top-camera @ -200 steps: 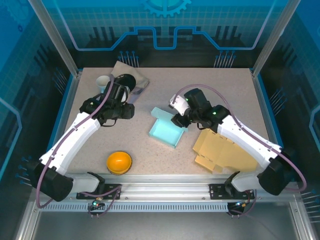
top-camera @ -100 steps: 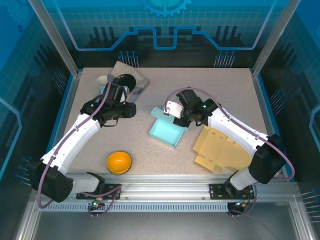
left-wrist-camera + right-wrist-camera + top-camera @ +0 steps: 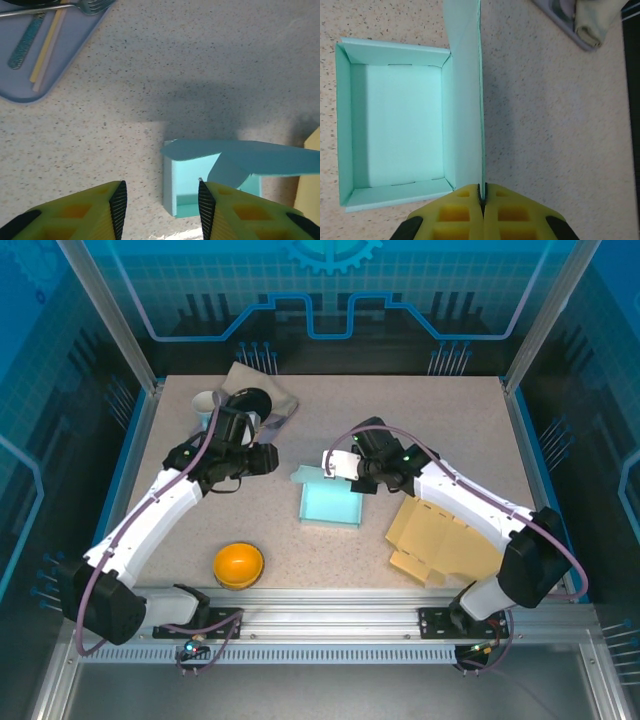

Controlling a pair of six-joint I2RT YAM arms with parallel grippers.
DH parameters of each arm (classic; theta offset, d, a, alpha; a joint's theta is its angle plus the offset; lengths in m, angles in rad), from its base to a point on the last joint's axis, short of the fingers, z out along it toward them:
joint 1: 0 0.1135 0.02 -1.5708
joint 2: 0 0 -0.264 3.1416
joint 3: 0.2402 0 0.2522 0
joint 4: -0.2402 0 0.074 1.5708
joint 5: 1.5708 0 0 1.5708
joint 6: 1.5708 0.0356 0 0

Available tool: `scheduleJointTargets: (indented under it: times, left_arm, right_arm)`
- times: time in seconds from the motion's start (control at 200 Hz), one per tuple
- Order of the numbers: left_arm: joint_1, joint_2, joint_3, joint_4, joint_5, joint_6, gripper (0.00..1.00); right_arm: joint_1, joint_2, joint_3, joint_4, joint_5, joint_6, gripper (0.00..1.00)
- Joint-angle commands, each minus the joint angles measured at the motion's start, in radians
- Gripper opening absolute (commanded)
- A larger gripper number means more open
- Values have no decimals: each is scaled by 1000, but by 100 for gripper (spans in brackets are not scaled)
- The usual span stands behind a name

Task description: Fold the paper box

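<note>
Speckled grey table (image 3: 420, 410), blue-lit frame behind. Beyond the orange bowl (image 3: 238, 565) and to its right: teal paper box (image 3: 330, 508), open side up, walls folded, one long flap standing on the edge away from the bowl. Pinched fully shut on that flap's thin edge: right gripper (image 3: 482, 200) (yellow pads meeting, only paper between). Straight beyond the bowl, just left of the box: left gripper (image 3: 160, 192), jaws partway open, grasping nothing, hanging over bare table. Far to the bowl's right, past the box: flat tan cardboard (image 3: 450, 545). Farther beyond the bowl than that left gripper: blue tray (image 3: 30, 75) with cutlery.
</note>
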Motion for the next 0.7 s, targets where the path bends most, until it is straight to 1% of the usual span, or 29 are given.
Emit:
scheduleJointTargets:
  times: [0.0,0.115,0.175,0.21,0.25,0.34,0.44,0.515,0.585,0.695]
  left_arm:
    - [10,28,-52,84,63,-90,44]
    - [11,70,-89,116,52,-93,40]
    - [13,90,-103,131,53,-86,39]
    - [13,91,-115,142,52,-71,37]
    - [12,85,-130,152,33,-52,34]
    - [9,46,-179,188,-29,1,34]
    - [-7,-21,-280,311,-5,54,38]
    - [-61,-73,-369,430,-9,100,40]
    - [-122,-103,-448,550,-34,155,42]
    - [-200,-125,-558,728,-142,266,41]
  right_arm:
    - [19,-37,-17,121,-9,-145,0]
    - [19,-13,11,98,1,-171,0]
    - [16,5,36,63,-1,-170,0]
    - [9,16,61,29,-15,-160,0]
    - [-4,33,99,-26,-49,-143,0]
    - [-34,86,233,-207,-121,-106,0]
    - [-72,149,358,-366,-192,-79,0]
    - [-93,178,409,-427,-213,-67,0]
    - [-110,187,428,-457,-227,-71,0]
    - [-128,176,433,-510,-279,-118,0]
